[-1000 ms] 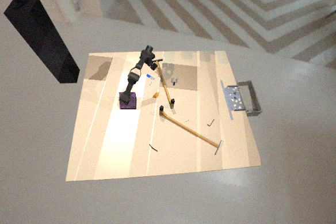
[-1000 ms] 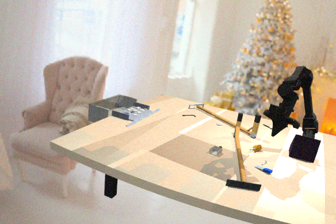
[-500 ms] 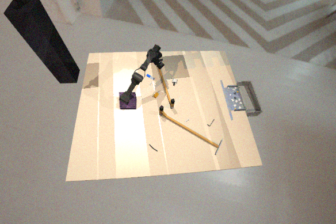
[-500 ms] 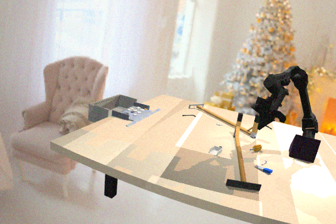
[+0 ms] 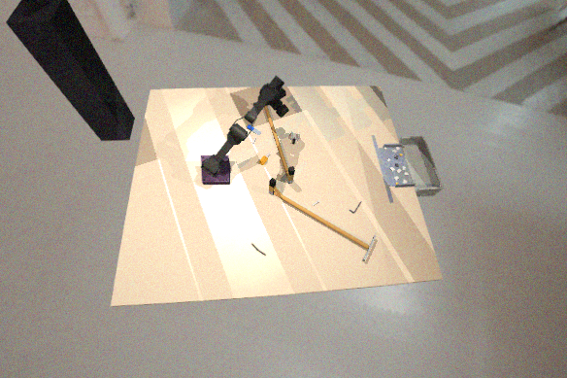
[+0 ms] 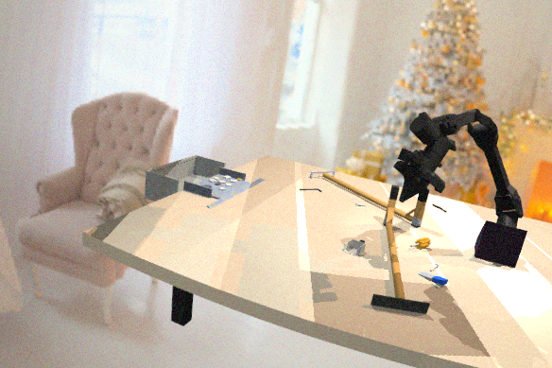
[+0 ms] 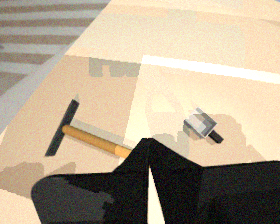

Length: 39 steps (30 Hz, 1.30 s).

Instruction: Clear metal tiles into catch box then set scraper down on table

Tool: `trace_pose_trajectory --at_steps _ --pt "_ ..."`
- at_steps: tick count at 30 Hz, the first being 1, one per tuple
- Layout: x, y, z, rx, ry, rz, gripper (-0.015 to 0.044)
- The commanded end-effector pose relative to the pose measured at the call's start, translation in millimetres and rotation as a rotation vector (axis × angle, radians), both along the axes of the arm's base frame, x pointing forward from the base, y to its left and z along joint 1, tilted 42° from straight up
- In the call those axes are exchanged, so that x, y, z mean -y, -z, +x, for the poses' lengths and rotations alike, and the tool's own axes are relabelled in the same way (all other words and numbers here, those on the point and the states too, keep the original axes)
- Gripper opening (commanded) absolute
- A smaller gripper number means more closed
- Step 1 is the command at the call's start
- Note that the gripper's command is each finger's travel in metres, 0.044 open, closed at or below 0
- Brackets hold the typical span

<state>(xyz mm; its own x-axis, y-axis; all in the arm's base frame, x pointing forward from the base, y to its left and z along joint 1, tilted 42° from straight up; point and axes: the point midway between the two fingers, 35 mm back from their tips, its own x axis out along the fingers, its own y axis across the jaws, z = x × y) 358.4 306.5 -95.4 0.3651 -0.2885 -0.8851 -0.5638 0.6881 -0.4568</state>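
Several small tiles (image 5: 397,168) (image 6: 228,178) lie on the steel plate (image 5: 386,166) (image 6: 236,189). The catch box (image 5: 428,191) (image 6: 163,185) adjoins its far end. One long wooden-handled tool (image 5: 279,144) (image 6: 396,261) (image 7: 91,139) has a wide black blade. A second long wooden-handled tool (image 5: 320,220) (image 6: 364,197) ends in a thin pale crosswise head. Both lie on the table with black grip blocks standing at their near ends. My gripper (image 5: 282,110) (image 6: 403,200) (image 7: 148,140) is shut and empty, above the black-bladed tool's handle, away from its grip block.
A grey metal item (image 5: 294,137) (image 6: 355,247) (image 7: 201,123) lies beside the black-bladed tool. An orange-handled item (image 5: 264,160) (image 6: 422,243) and a blue-handled item (image 5: 250,127) (image 6: 439,280) lie nearer the arm base. A bent dark rod (image 5: 356,209) (image 6: 310,189) lies between the pale-headed tool and plate.
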Motion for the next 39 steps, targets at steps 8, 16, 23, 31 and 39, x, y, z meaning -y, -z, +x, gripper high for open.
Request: trace_pose_trajectory --at_steps 8,16,23,31,39 --pt "11.1 -8.5 47.1 0.064 0.025 0.002 0.0000" --pt "22.0 -18.1 81.5 0.115 0.044 0.002 0.0000" --pt "33.0 -26.2 109.3 0.158 0.057 -0.005 0.0000" --pt "48.8 -36.2 139.8 0.206 0.075 -0.016 0.0000" --pt "67.7 -46.9 168.4 0.254 0.095 -0.033 0.0000"
